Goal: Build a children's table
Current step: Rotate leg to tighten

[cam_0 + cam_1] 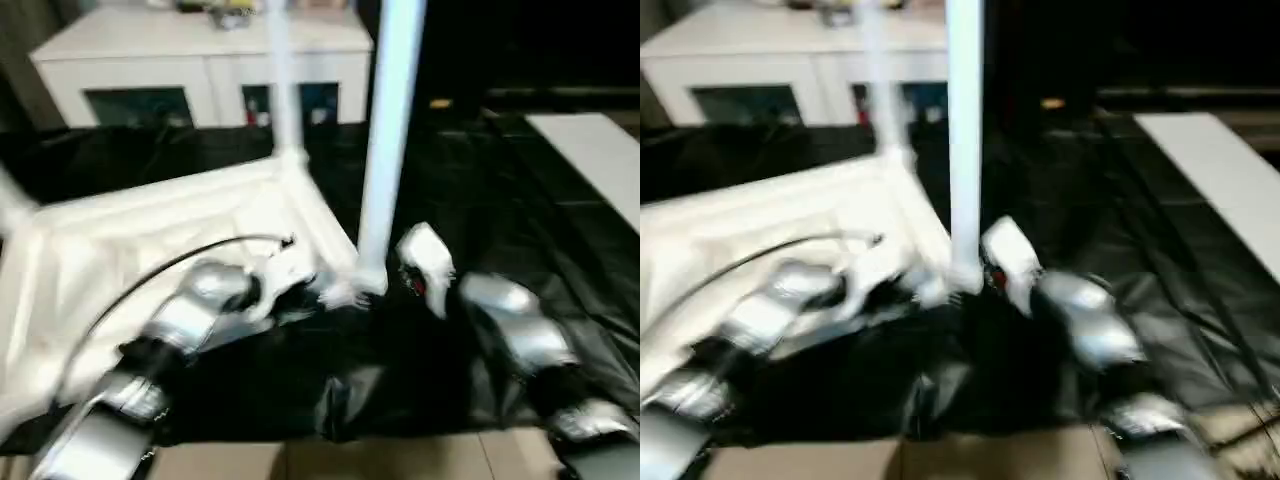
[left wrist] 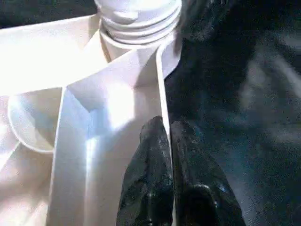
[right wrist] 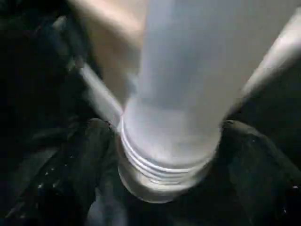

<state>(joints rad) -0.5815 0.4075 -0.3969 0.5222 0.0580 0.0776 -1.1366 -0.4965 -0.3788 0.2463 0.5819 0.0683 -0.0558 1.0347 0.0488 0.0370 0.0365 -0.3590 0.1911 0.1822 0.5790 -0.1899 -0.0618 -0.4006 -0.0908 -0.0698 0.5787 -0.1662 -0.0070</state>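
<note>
Black sheeting (image 1: 520, 200) covers the floor; a white cabinet (image 1: 200, 60) stands upper left. Left tool (image 2: 164, 155) pinches the tabletop (image 1: 150, 240) rim; right tool (image 3: 169, 155) straddles the threaded leg (image 3: 174, 94).

Upturned white top (image 1: 150, 240), legs (image 1: 390, 140) upright (corners)

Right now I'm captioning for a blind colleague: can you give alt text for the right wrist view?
Two black fingers of the right gripper sit on either side of the threaded base of a white table leg, which rises toward the camera. Behind it lie a pale edge of the tabletop and dark sheeting.
</note>
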